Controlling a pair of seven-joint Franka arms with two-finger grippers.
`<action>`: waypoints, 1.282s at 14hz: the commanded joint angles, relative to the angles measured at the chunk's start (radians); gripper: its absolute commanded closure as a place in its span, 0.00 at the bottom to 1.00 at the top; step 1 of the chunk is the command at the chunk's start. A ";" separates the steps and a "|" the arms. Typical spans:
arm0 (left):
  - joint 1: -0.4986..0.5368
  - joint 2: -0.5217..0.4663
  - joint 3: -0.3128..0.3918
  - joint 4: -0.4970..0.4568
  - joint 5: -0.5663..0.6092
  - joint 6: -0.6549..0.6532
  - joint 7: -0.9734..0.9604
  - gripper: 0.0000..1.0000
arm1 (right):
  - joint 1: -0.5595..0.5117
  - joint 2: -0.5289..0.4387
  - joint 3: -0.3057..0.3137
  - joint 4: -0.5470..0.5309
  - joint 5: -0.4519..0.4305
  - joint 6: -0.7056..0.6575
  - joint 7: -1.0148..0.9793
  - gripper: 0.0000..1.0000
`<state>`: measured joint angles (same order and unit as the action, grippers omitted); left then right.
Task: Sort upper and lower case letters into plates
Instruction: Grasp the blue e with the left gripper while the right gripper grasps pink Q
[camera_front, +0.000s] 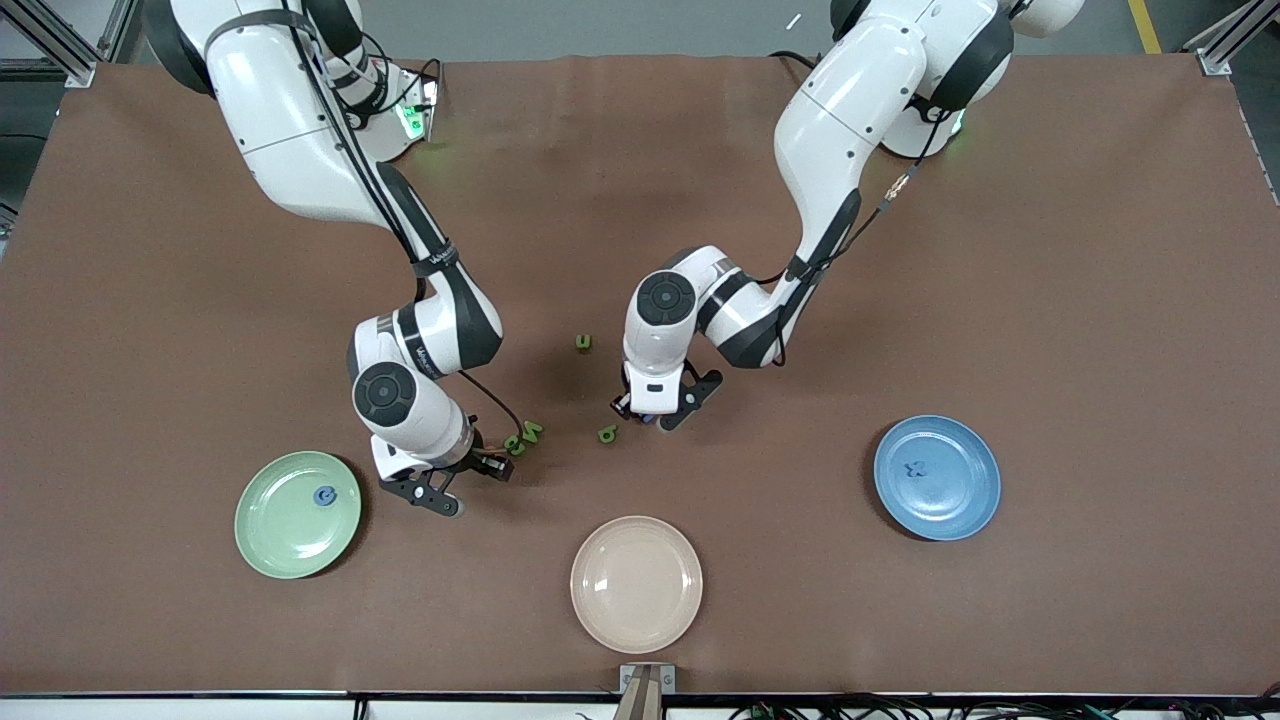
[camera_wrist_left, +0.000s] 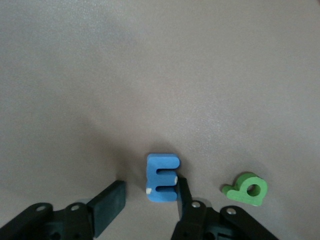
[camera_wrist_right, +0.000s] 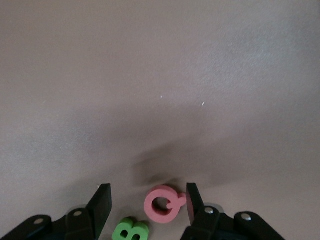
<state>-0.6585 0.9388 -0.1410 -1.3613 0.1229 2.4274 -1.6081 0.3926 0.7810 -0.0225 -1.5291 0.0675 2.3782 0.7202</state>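
Sitting low over the middle of the brown table (camera_front: 900, 300), left gripper (camera_wrist_left: 150, 200) spread open around a blue E (camera_wrist_left: 162, 177); one finger (camera_wrist_left: 183, 192) touching the E's edge, the other standing clear of it; lying just beside that, a green lowercase letter (camera_wrist_left: 246, 189), looking like a b or a q, showing in the front view too (camera_front: 606, 434).

Hanging low toward the right arm's end, right gripper (camera_wrist_right: 147, 207) also open, fingers flanking a pinkish red Q (camera_wrist_right: 162, 204); one finger (camera_wrist_right: 194, 202) right at the Q's tail, can't tell if actually touching; lying just beside the Q, a green B (camera_wrist_right: 130, 230); resting next to the B, a green W-looking letter (camera_front: 534, 431).

Sitting alone farther from the front camera, one more green letter (camera_front: 584, 342).

Lying in the pale green plate (camera_front: 270, 545), a blue letter (camera_front: 324, 494); lying in the blue plate (camera_front: 965, 500), another blue letter (camera_front: 914, 469), hard to read; sitting between the two plates and nearest the front camera, a cream plate (camera_front: 636, 584).
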 joint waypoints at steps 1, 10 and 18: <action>-0.010 0.026 0.014 0.022 0.003 -0.010 0.023 0.73 | 0.003 0.006 -0.005 0.003 0.023 -0.004 0.009 0.32; 0.023 -0.069 0.096 0.022 0.004 -0.165 0.275 1.00 | 0.003 0.008 -0.005 -0.037 0.011 -0.004 -0.002 0.33; 0.318 -0.158 0.107 -0.025 0.055 -0.312 0.895 0.98 | 0.003 0.006 -0.005 -0.048 0.011 -0.013 -0.002 0.58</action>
<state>-0.3961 0.8095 -0.0242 -1.3390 0.1479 2.1275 -0.8396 0.3930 0.7934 -0.0280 -1.5591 0.0680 2.3622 0.7208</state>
